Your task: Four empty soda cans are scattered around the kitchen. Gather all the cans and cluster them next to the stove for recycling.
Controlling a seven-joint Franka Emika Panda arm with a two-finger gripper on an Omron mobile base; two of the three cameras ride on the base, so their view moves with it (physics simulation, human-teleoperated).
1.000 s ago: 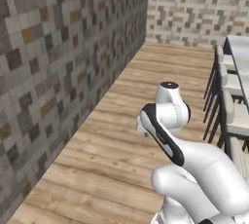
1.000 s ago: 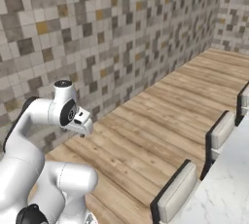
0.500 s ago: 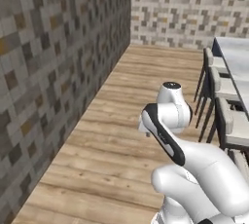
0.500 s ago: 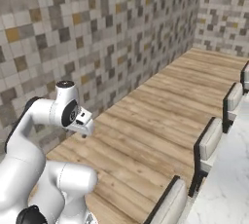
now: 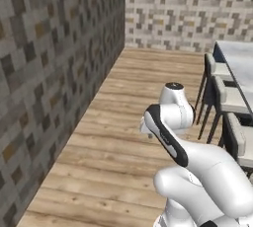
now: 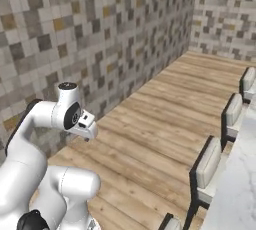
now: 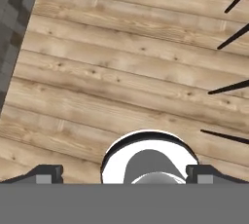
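Mosaic tile wall (image 5: 54, 73) in grey, beige and brown squares runs along my left and meets a paler tiled wall (image 5: 197, 11) at the far end of the room. Between them stretches a floor (image 5: 123, 122) of pale wooden planks, bare across its middle.

Along my right stands a white marble counter (image 5: 242, 65), seen from the right base view as a pale veined edge (image 6: 237, 174). A row of dark-framed stools with light cushions (image 6: 207, 166) is lined up against it; the nearest one in the left base view (image 5: 225, 95) sits just beside the counter's edge. From my hand view, thin dark stool legs (image 7: 228, 89) cut across the planks at the right.

My arm is folded up over the base, and my end effector (image 7: 124, 173) points down at the floor, fingertips (image 7: 48, 172) spread wide apart with nothing between them. In the right base view the end effector (image 6: 86, 126) hangs near the tiled wall, above the planks.

I cannot see any soda cans or the stove from where I stand.
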